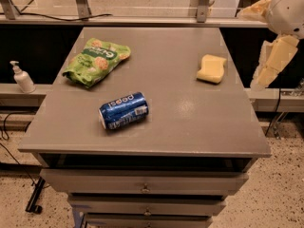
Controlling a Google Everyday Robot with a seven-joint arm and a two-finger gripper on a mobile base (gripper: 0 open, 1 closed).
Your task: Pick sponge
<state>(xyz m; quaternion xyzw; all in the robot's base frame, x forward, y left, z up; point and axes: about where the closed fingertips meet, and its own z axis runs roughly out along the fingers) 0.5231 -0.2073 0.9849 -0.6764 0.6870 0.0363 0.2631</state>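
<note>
The sponge (212, 69) is a small pale yellow block lying flat near the right edge of the grey cabinet top (180, 113), towards the back. My gripper (249, 49) hangs in the air off the cabinet's right side, to the right of the sponge and above its level. Its pale yellow fingers (272, 61) stand apart, open and empty, and touch nothing.
A blue Pepsi can (123, 110) lies on its side at the front left-centre. A green snack bag (96, 61) lies at the back left. A white pump bottle (22, 78) stands on a ledge left of the cabinet. Drawers (142, 186) sit below the front edge.
</note>
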